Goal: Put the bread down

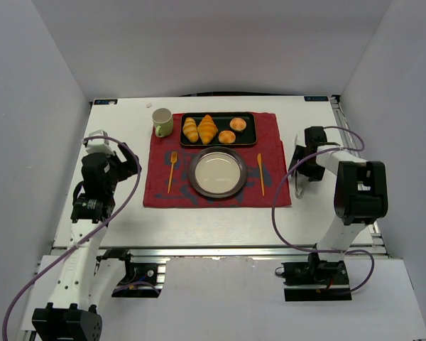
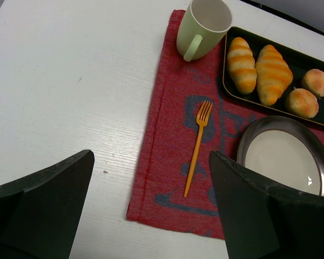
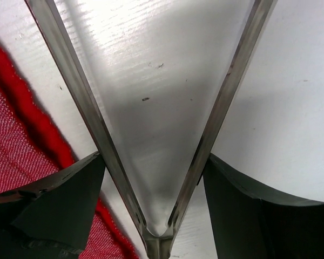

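The two buns are sitting in the right end of a black tray [image 1: 248, 141] at the far side of a red cloth [image 1: 160, 195] on the white tabletop [image 1: 199, 220]. The far bun [image 1: 238, 125] is lying a little to the right of the near bun [image 1: 227, 137], just beside it, so the pair is lining up on a diagonal. Both are round, showing no long axis, and are resting with their browned tops facing up. Two croissants [image 1: 208, 129] are filling the tray's left end, their lengths running near to far. A metal plate [image 1: 192, 172] is lying on the cloth just in front of the tray, apart from the buns.

The left gripper [image 2: 151, 156] is hanging wide open over the tabletop left of the cloth, gripping nothing. The right gripper [image 3: 151, 162] is poised over the tabletop just right of the cloth. Its fingers are standing wide, one pressing against each arm of spread metal tongs [image 3: 81, 91], close to their hinge.
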You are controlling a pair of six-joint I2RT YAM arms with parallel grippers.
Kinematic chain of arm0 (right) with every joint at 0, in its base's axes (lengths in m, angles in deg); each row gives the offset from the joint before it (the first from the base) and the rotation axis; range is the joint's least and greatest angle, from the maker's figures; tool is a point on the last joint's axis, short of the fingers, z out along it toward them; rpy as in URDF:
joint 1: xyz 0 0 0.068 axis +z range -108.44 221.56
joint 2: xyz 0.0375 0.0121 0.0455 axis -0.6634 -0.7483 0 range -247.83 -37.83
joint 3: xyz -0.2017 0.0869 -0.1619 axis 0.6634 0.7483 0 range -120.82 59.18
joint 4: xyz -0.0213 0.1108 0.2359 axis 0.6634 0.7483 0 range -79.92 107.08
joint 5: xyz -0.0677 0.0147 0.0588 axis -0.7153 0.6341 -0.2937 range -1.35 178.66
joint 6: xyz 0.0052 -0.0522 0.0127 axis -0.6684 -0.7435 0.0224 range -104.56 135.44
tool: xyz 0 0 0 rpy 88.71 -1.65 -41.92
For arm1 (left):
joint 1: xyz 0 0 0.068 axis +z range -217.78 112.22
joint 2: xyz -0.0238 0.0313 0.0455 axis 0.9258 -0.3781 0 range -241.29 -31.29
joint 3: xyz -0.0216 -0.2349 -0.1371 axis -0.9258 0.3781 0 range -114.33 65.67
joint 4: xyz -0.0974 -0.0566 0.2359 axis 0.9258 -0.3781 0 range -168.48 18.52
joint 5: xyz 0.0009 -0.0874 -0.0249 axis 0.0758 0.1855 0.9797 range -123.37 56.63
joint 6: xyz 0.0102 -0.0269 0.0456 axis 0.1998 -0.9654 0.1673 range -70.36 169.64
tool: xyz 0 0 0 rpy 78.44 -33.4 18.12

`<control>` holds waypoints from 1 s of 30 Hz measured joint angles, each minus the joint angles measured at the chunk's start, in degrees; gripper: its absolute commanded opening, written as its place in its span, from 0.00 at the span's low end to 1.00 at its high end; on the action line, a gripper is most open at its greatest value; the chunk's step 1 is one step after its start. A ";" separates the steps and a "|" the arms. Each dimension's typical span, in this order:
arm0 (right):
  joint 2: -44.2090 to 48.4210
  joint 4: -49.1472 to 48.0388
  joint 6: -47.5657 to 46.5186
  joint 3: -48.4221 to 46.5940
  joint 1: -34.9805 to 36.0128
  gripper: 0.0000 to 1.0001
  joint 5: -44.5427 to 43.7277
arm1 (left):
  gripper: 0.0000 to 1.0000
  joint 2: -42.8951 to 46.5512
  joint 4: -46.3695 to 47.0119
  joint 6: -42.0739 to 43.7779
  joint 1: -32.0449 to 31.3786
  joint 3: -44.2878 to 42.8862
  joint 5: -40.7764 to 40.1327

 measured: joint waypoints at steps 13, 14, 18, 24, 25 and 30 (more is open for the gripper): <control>0.68 0.24 -2.12 -0.63 -0.96 0.62 0.37 | 0.98 -0.22 -0.76 0.22 0.00 -0.98 0.02; 1.53 1.33 -2.40 -0.98 -1.01 0.61 0.37 | 0.98 -0.22 -0.76 0.22 0.00 -1.09 0.02; 7.30 5.90 -3.32 -4.35 -1.09 0.61 1.18 | 0.98 -0.24 -0.76 0.13 0.00 -1.11 0.02; 14.32 9.22 -4.20 -14.91 2.32 0.57 3.15 | 0.98 -0.22 -0.81 -0.07 0.00 -1.11 0.02; 14.34 9.99 -4.20 -17.16 3.74 0.56 3.43 | 0.98 -0.22 -0.83 -0.09 0.00 -1.11 0.02; 12.96 11.89 -4.15 -24.48 11.08 0.56 5.25 | 0.98 -0.07 -1.05 -0.31 0.00 -1.14 0.02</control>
